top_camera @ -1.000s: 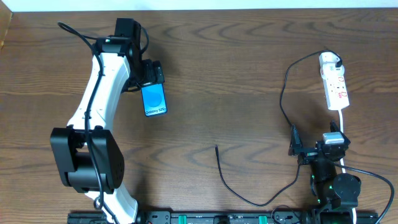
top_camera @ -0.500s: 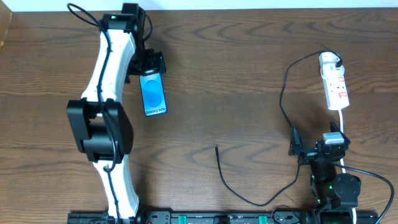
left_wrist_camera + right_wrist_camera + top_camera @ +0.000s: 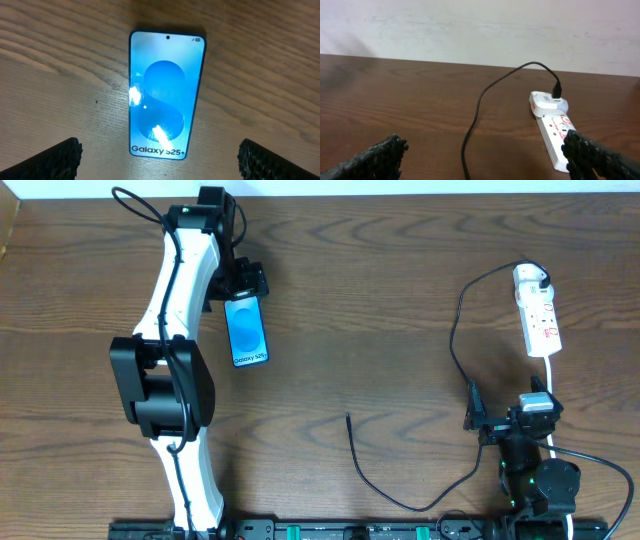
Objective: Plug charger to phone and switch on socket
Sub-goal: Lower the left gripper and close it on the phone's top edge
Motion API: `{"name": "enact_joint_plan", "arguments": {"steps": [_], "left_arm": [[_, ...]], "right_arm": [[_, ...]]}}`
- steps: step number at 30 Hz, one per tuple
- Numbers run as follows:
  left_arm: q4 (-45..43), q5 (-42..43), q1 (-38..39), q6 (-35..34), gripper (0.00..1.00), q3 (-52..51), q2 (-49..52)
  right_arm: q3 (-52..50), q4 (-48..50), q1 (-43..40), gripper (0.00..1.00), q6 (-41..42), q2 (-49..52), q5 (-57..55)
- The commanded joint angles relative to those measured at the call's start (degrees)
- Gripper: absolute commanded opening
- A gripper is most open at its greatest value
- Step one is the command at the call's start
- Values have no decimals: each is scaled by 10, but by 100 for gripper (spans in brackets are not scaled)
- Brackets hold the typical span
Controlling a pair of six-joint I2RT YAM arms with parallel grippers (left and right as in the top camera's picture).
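Observation:
The phone [image 3: 247, 330] lies flat on the table with its blue screen up. In the left wrist view the phone [image 3: 166, 95] shows whole, with its "Galaxy S25+" text. My left gripper [image 3: 241, 283] is open and empty above the phone's far end, and its fingertips frame the phone in the wrist view [image 3: 160, 167]. The black charger cable [image 3: 375, 480] runs from the socket [image 3: 537, 315] to its free tip [image 3: 348, 418] at mid-table. My right gripper [image 3: 507, 408] is open and empty, pointing nearly level well above the table, with the socket [image 3: 552, 125] ahead on its right.
A black plug [image 3: 556, 92] sits in the socket's far end. The socket's white cord [image 3: 553, 395] runs down toward the right arm's base. The left arm [image 3: 170, 310] stretches along the table's left side. A white wall lies behind the table's far edge.
The left arm moved its gripper a little down and toward the table's far edge, so more of the phone now shows. The phone, cable and right arm have not moved.

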State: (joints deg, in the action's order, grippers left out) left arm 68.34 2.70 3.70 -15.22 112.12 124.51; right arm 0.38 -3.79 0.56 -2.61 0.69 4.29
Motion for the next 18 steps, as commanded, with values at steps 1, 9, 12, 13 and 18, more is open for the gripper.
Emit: {"name": "enact_joint_plan", "arguments": {"steps": [1, 9, 12, 13, 18], "left_arm": [[-7, -3, 0, -6, 100, -24, -2], [-56, -3, 0, -6, 100, -79, -2], [-75, -3, 0, -6, 100, -98, -2], [-81, -3, 0, -6, 100, -104, -2], [-113, -3, 0, -6, 100, -133, -2]], "right_arm": [[-1, -2, 3, 99, -7, -4, 3], [-1, -2, 3, 99, -7, -4, 3], [-1, -2, 3, 99, -7, -4, 3], [-1, -2, 3, 99, -7, -4, 3], [-1, -2, 3, 99, -7, -4, 3]]}}
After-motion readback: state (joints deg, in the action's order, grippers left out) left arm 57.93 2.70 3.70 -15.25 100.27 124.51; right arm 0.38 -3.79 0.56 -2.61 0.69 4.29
